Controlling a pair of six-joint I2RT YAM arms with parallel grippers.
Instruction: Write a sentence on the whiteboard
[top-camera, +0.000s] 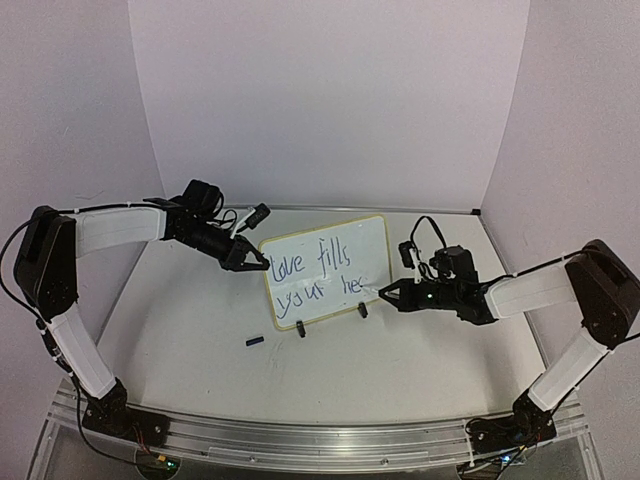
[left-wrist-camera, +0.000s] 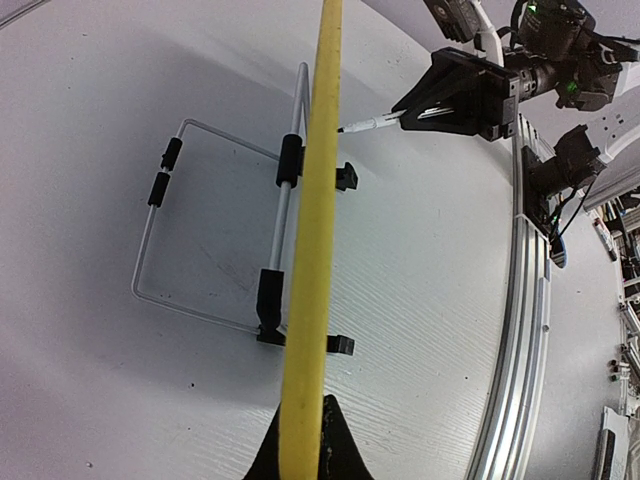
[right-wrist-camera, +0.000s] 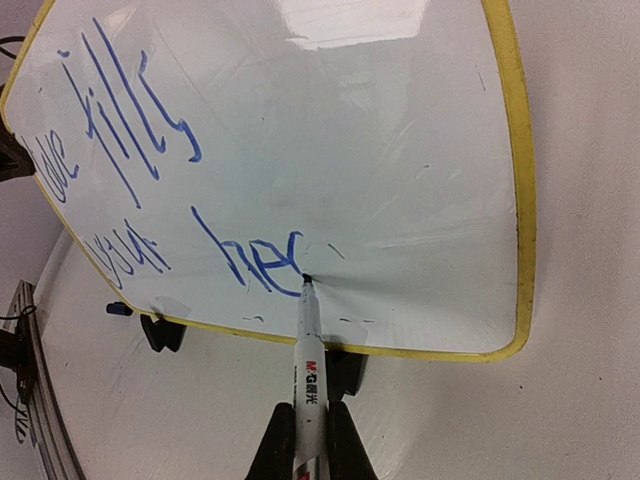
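Observation:
The whiteboard (top-camera: 368, 243) stands tilted back on its two black clip feet (top-camera: 301, 329) at the table's middle. Its sentence (top-camera: 315, 272) in blue reads "love fills" over "your he" plus a half-drawn letter. My left gripper (top-camera: 258, 264) is shut on the board's left edge; the left wrist view shows the yellow rim (left-wrist-camera: 315, 250) edge-on between the jaws of my left gripper (left-wrist-camera: 305, 420). My right gripper (right-wrist-camera: 302, 415) is shut on a white marker (right-wrist-camera: 308, 370), whose tip touches the whiteboard (right-wrist-camera: 400, 150) at the end of the last blue word (right-wrist-camera: 245, 262).
A small blue marker cap (top-camera: 254, 342) lies on the table in front of the board's left foot. A wire easel stand (left-wrist-camera: 160, 190) props the board from behind. An aluminium rail (top-camera: 320, 440) runs along the near edge. White walls close in the back and sides.

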